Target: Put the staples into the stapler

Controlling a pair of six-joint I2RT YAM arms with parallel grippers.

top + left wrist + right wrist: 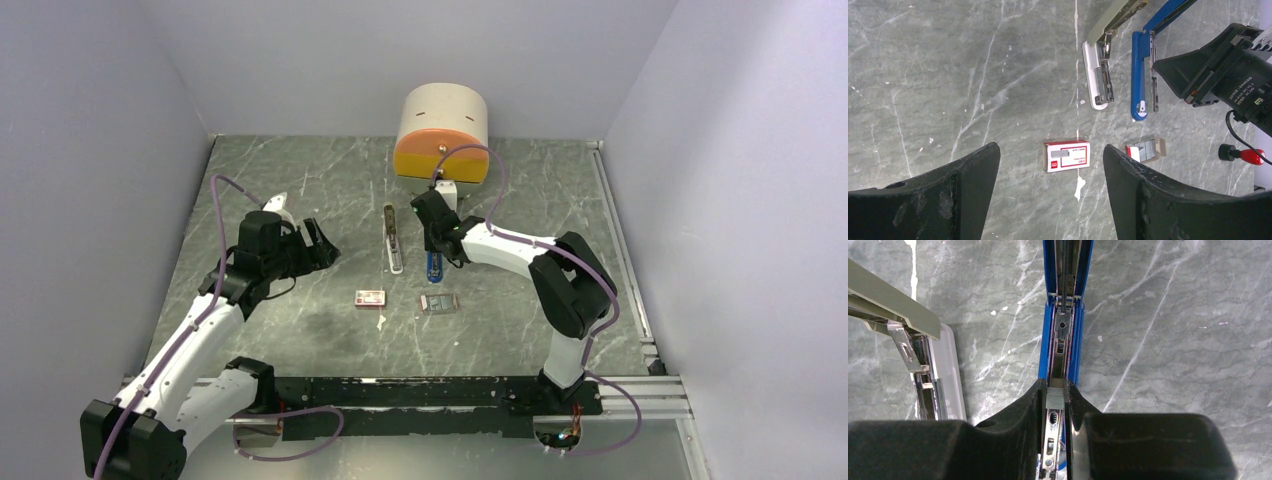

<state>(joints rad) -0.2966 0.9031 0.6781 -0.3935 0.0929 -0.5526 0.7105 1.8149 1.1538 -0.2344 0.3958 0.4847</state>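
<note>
A blue stapler [433,268] lies opened flat mid-table, its metal staple channel facing up [1063,330]. My right gripper [432,250] hovers right over that channel, shut on the staples [1054,398], a short silvery ribbed strip between its fingertips. A second, white-and-grey stapler [392,238] lies opened to the left of it [943,375]. My left gripper [325,240] is open and empty, left of the staplers. In its view [1050,146] a red-and-white staple box [1067,156] lies between the fingers, far below. A small open tray of staples [1146,149] lies to its right.
A tan and orange cylindrical container [442,135] stands at the back, behind the right arm. A metal rail [620,250] runs along the table's right edge. A red-tipped black knob [1243,154] shows at the right of the left wrist view.
</note>
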